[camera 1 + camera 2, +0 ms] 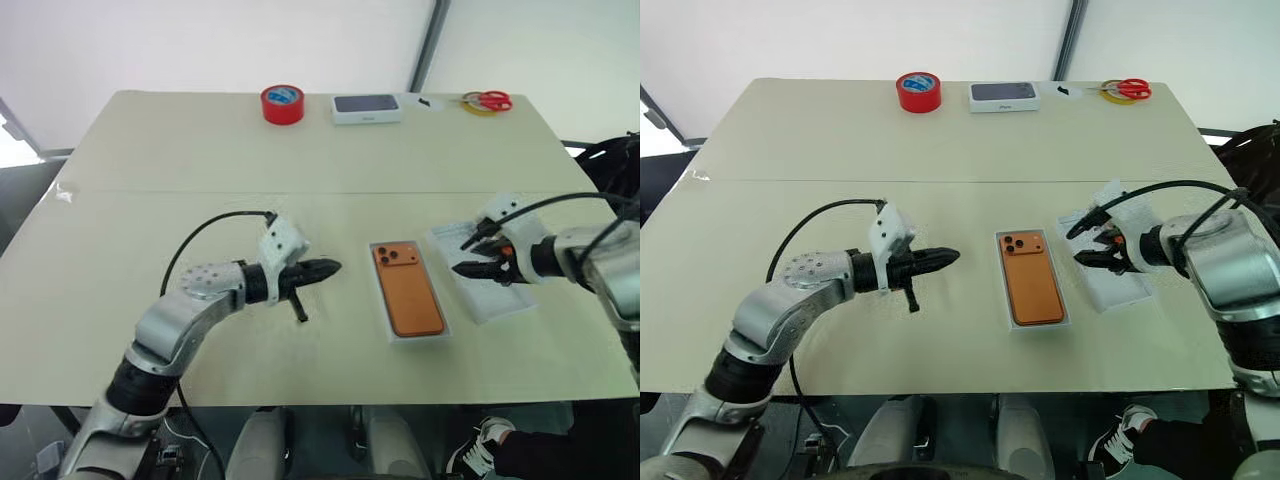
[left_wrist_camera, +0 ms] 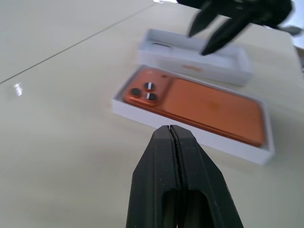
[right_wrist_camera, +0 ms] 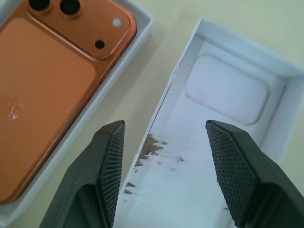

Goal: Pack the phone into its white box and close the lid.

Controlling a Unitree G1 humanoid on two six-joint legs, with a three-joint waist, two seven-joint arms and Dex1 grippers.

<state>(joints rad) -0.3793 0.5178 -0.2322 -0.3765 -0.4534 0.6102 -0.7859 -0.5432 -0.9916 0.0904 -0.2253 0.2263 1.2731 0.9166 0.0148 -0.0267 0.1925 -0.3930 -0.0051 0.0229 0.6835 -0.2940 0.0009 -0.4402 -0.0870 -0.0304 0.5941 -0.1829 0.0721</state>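
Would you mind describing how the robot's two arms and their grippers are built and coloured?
Both arms are silver-grey metal segments with black joints. Each wrist carries a white angular housing, and a black cable loops from it back along the arm. The left gripper and right gripper have two black tapered fingers; the right one's pads are cross-hatched, with an orange part behind them.

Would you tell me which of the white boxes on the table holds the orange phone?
The white box at the near centre; the phone lies inside.
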